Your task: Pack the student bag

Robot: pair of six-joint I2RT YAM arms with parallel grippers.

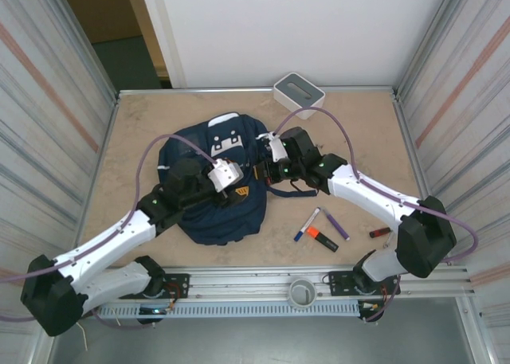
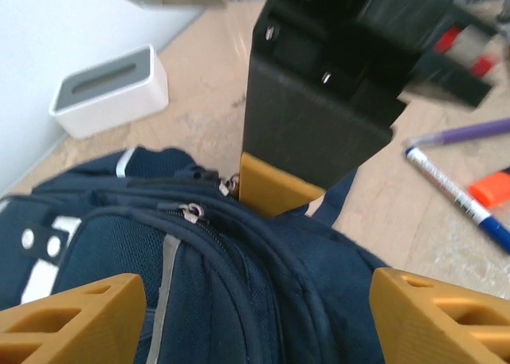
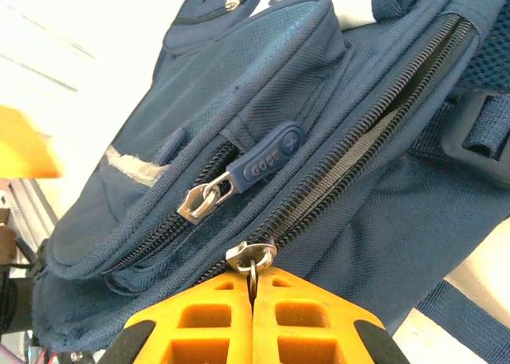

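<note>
1. While your right pincer [image 3: 253,288] is clamped tight on the metal ring of the main zip pull [image 3: 251,258], the student bag [image 1: 227,217] lies flat on the tabletop [image 1: 143,125]. It sits left of centre, between the two arms, front side up.
2. Your left pincer [image 2: 259,288] hovers just above the bag's front, jaws well apart and nothing between them.
3. Expect the bag to handle as soft and floppy. It is woven navy fabric that creases and sags, so it will likely slide or bunch if you tug the zip without a counter-hold. Judging by how flat it lies, it is probably light.
4. The best holds, as I judge them, are the stiff zip pulls for opening. Give your left pincer a fold of fabric or the piped seam beside the zip track to pin against the pull. The dark buckle [image 3: 478,137] on the strap side looks firmer for shifting the whole bag.
5. Little writing is readable. The rubber tab [image 3: 267,158] on the front-pocket zip carries raised letters that look like "GOOD" and a plus sign, though the last letter is uncertain. The white patches [image 1: 225,145] at the bag's far end bear dark marks too small to read.
6. To the right lie a blue-capped marker [image 1: 307,223], a purple pen [image 1: 335,225] and an orange highlighter [image 1: 321,238]. Their print is illegible.
</note>
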